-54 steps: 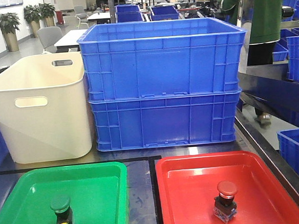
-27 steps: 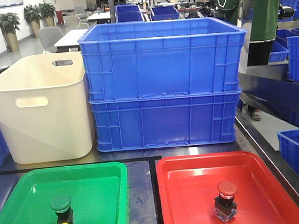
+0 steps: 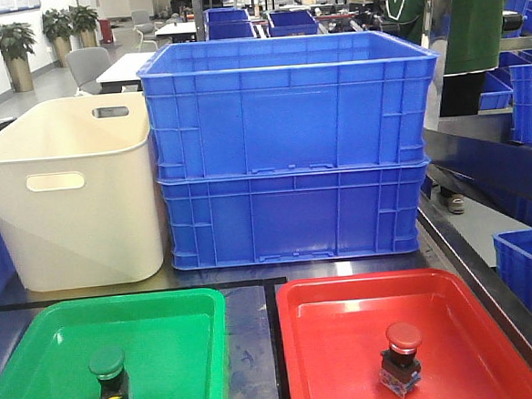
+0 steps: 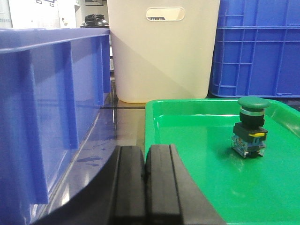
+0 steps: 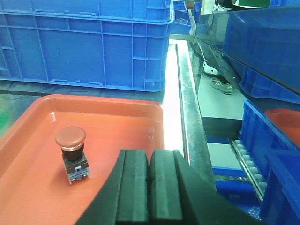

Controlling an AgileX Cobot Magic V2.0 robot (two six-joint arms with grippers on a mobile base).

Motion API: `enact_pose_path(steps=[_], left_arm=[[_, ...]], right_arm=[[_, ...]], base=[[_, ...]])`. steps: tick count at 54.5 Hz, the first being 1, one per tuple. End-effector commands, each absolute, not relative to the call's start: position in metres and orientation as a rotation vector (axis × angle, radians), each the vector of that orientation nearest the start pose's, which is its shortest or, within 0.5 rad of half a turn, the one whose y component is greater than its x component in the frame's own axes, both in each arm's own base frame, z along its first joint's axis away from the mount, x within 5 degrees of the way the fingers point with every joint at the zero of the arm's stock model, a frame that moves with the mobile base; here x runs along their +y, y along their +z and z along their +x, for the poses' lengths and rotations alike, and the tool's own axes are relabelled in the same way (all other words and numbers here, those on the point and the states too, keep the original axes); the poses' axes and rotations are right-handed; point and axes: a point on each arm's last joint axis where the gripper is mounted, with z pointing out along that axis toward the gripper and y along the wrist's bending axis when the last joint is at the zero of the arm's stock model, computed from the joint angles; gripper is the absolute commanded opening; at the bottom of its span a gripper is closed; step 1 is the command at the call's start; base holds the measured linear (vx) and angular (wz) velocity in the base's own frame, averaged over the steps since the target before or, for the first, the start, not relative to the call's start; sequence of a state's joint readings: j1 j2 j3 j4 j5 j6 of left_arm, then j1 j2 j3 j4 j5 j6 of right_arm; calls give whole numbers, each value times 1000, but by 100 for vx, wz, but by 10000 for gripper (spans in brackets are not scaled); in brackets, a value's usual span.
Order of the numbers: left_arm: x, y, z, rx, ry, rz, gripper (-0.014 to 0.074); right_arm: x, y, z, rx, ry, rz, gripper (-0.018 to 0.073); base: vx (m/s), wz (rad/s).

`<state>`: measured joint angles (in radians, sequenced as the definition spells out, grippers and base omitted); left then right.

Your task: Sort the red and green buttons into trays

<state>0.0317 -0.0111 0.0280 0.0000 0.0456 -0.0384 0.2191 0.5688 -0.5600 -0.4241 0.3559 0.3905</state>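
With both sorts apparently done, I had the left gripper and right gripper closed and empty — green button upright ahead-right in the green tray, red button upright ahead-left in the red tray.
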Motion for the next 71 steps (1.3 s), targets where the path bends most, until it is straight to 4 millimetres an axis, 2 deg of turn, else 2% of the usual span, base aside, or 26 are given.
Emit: enact_pose_path(steps=[1,32,37,42,48,52,63,71], left_arm=[[2,217,54,1420,-26,-67,-6],[2,217,54,1420,-26,-67,-6],[2,217,54,1420,-26,-67,-6],[2,217,54,1420,-26,-67,-6],[2,217,54,1420,-26,-67,-6],[2,217,54,1420,-26,-67,-6],[2,217,54,1420,-26,-67,-6],[2,217,54,1420,-26,-67,-6]], right_arm=[[15,342,119,1719,29,-134,-8],[16,342,119,1722,24,-162,-8],[21,324,119,1763,83,-191,-8],[25,290,114,1752,141,-213,-8],[21,248,96,1696,185,-156,-8],[16,231,82,1651,166,-149,-8],[4,200,59,1549,81,-36,-8],[4,197,57,1556,63,-44,-8]], base=[[0,0],[0,0],[0,0],[0,0],[0,0],[0,0],[0,0],[0,0]])
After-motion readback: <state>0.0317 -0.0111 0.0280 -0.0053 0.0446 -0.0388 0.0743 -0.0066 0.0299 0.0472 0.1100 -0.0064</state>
